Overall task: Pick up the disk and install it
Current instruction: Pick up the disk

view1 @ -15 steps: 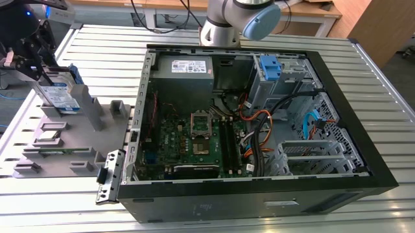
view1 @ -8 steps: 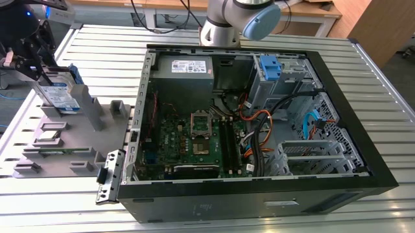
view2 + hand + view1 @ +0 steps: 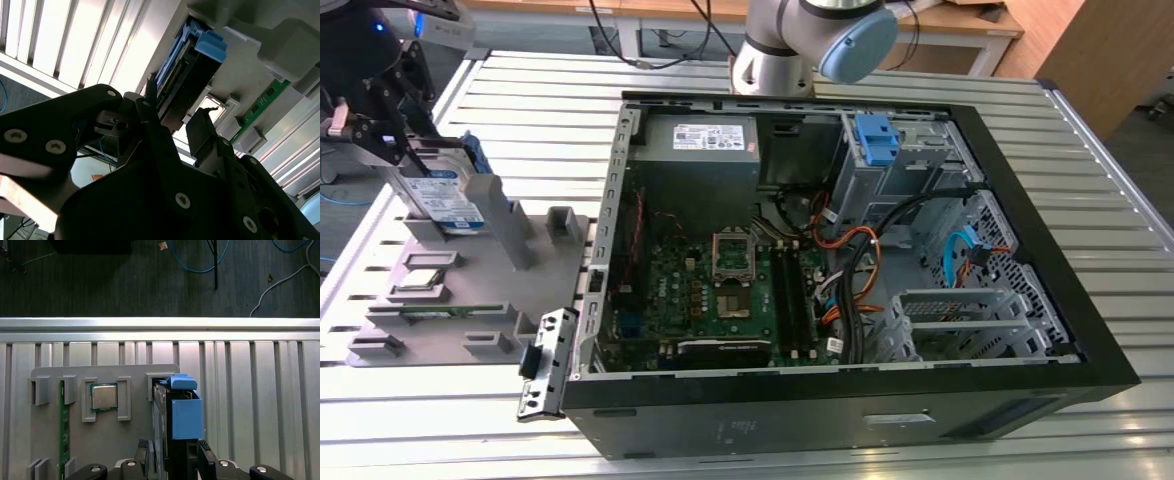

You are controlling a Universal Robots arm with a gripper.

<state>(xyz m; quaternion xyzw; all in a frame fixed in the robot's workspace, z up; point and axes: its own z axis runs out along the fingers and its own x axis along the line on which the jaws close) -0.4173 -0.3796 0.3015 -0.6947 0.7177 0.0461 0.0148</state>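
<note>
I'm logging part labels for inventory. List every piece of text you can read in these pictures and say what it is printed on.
No text here can be read.
Label on the disk: print too small to read.
White sticker on the power-supply box: too small to read.
Small sticker on the computer case: blurred, unreadable.
</note>
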